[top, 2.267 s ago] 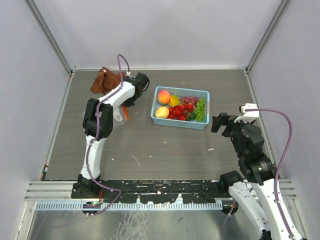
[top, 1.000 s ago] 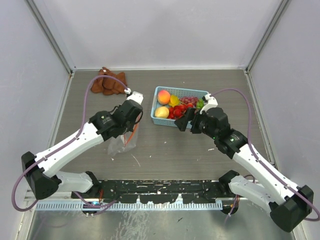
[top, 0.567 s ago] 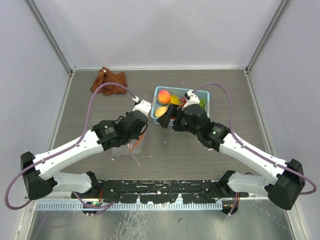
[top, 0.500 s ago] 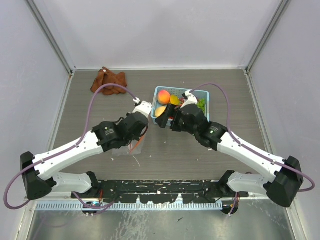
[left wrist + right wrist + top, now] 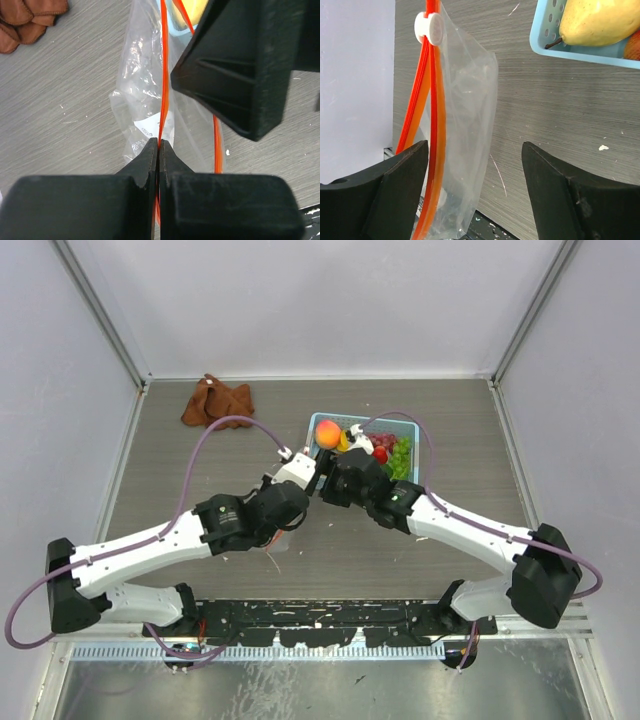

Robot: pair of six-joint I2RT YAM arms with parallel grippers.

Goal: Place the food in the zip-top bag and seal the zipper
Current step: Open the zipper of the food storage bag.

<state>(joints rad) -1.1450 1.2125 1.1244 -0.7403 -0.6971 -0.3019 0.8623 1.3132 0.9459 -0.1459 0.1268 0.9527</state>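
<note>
My left gripper is shut on the orange-red zipper and holds the clear zip-top bag hanging above the table. The top view shows them near the middle. My right gripper is open, with the bag and its zipper between the fingers. The white slider sits at the strip's far end. One right finger fills the left wrist view. The food lies in the light-blue basket: a peach, strawberries, green grapes and a yellow pear.
A brown cloth lies at the back left of the table. The right arm crosses in front of the basket and hides part of it. Grey walls enclose the table on three sides.
My left gripper has carried the bag right towards the middle. My right arm has swung left from the basket side until its open fingers straddle the bag.
</note>
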